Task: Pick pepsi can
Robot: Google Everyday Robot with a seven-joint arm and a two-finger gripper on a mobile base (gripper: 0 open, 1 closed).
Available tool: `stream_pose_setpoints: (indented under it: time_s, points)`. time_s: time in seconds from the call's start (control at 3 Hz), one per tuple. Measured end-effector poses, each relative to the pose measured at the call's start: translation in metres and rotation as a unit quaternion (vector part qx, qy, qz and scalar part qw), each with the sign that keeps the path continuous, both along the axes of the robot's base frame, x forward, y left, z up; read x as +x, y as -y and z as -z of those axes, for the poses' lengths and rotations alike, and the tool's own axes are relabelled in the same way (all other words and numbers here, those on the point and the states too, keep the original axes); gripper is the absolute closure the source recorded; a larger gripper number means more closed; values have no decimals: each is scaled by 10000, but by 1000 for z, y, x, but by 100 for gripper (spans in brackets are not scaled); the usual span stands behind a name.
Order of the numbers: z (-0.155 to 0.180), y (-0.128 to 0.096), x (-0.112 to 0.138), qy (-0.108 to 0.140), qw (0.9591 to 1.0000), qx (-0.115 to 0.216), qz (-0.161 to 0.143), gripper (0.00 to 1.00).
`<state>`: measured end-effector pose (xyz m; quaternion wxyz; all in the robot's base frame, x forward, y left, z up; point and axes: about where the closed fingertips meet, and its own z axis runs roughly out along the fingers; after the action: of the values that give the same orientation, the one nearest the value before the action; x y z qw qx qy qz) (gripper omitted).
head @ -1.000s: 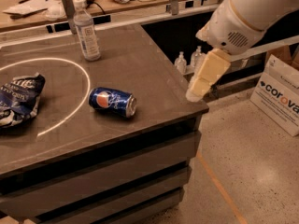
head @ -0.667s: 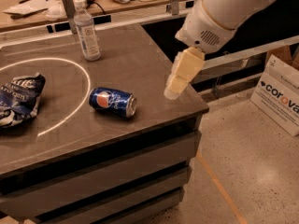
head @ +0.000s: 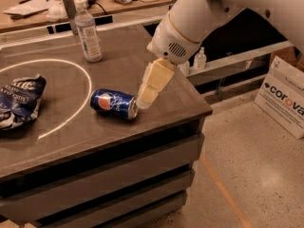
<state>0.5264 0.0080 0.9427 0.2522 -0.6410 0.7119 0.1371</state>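
The pepsi can [head: 113, 103] lies on its side on the grey table [head: 166, 113], blue with the round logo facing up and its silver end pointing right. My gripper [head: 143, 100], cream-coloured on a white arm, hangs down from the upper right. Its tip is just right of the can's silver end, still well above it. It holds nothing.
A clear plastic bottle [head: 89, 32] stands at the table's back. A blue-and-white snack bag [head: 18, 101] lies at the left, inside a white circle line [head: 85, 103]. The table's right edge is near the gripper. A cardboard box [head: 285, 99] sits on the floor at the right.
The arm has swung left from beyond the table's right edge to over the table. The gripper now sits above and beside the can's right end. The can has not moved.
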Motion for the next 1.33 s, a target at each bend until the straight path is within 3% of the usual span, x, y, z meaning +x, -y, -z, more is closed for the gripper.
stream_pose_setpoints:
  time_s: [0.33,0.67,1.33]
  points:
    - [22,-21,-5,-34,9992,324,-209,0]
    - [50,-38,-4,-87,9976,674,-166,0]
    - [82,-54,0,-165,9965,821,-22,0]
